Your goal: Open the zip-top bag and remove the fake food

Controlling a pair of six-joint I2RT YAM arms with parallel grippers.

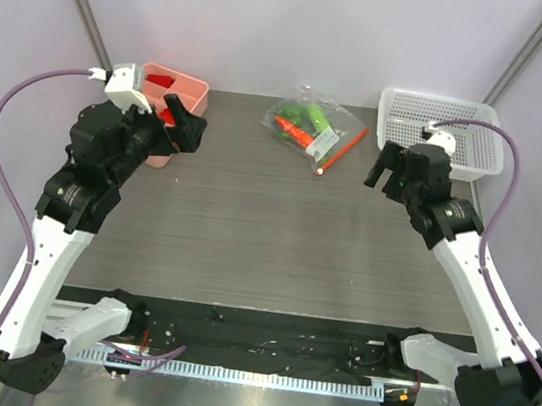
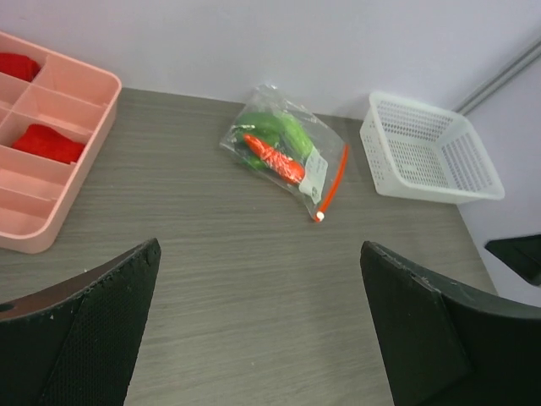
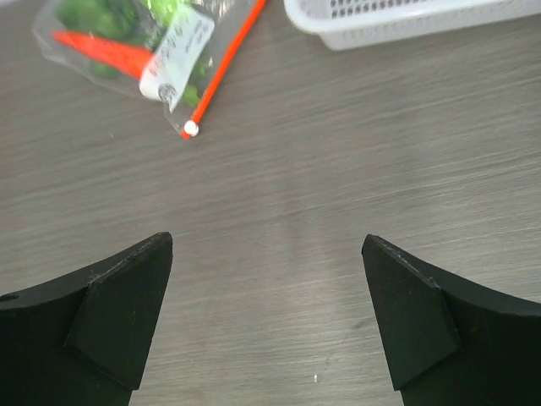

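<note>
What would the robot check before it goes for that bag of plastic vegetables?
1. Left end effector open and empty: ok.
2. Right end effector open and empty: ok.
3. Zip-top bag lying free, nothing touching it: ok.
4. Orange zip strip uncovered and in view: ok.
5. Zip already open: cannot tell.
6. Fake food out of the bag: not ok, all inside.

Top view looks down from above the near edge over the whole table point(image 1: 246, 235). Both wrist views tilt forward, closer, sharing bag point(image 2: 283, 156) and basket point(image 2: 397, 173).
</note>
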